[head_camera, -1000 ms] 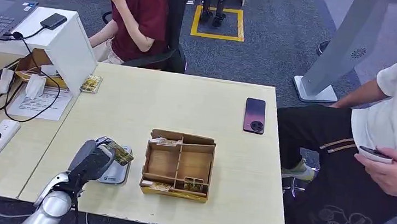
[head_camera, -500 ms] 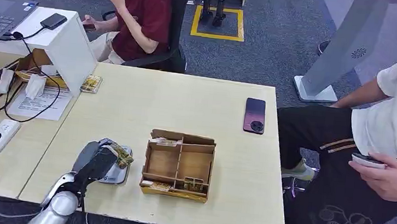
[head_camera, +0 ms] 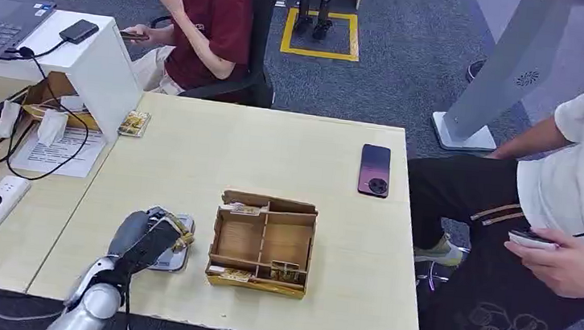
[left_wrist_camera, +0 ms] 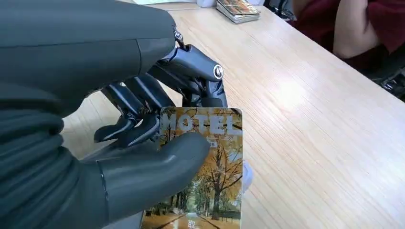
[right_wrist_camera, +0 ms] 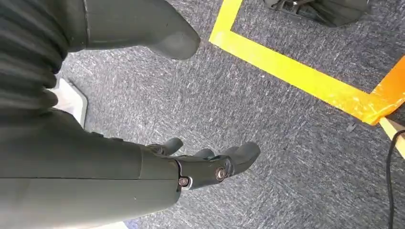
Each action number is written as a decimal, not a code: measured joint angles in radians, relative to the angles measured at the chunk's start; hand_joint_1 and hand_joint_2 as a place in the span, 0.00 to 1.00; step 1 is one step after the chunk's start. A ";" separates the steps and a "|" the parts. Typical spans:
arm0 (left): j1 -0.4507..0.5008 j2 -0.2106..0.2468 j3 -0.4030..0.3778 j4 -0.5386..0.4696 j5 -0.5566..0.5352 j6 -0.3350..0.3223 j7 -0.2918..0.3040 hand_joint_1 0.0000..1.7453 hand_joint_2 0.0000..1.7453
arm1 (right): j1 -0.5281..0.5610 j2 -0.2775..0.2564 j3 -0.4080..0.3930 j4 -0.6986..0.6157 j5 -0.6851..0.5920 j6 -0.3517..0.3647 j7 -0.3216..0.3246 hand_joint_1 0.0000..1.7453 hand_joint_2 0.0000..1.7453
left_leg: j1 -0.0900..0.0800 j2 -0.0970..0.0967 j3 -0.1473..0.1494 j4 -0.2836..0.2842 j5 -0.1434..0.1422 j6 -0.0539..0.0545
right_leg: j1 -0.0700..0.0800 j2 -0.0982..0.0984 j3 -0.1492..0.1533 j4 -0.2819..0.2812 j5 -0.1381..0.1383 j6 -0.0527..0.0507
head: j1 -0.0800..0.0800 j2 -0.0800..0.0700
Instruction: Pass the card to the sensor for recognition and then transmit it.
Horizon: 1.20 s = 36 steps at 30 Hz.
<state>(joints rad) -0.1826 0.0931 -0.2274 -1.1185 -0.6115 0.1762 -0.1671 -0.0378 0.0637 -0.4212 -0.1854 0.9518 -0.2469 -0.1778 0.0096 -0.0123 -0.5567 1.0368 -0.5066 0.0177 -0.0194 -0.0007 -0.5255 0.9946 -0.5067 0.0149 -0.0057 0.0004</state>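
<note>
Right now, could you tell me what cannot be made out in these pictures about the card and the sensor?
- Sensor, head view: mostly covered by the left hand; whether the card touches it cannot be told.
- Card, left wrist view: its lower part is cut off by the picture's edge, one side hidden under the thumb; the small print is unreadable.
- Cards in the cardboard box, head view: too small to read.
</note>
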 joint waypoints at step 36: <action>0.009 -0.031 0.039 -0.050 0.413 -0.175 -0.146 1.00 1.00 | -0.002 0.000 -0.033 0.000 0.028 -0.006 -0.014 0.00 1.00 | 0.000 -0.001 0.001 0.000 0.000 0.000 | 0.000 -0.001 0.001 0.000 0.000 0.000 | 0.000 0.000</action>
<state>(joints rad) -0.1738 0.0618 -0.1888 -1.1685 -0.1983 0.0008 -0.3136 -0.0396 0.0637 -0.4540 -0.1854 0.9800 -0.2529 -0.1919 0.0096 -0.0134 -0.5560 1.0369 -0.5062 0.0180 -0.0194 -0.0014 -0.5243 0.9947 -0.5066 0.0152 -0.0057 0.0004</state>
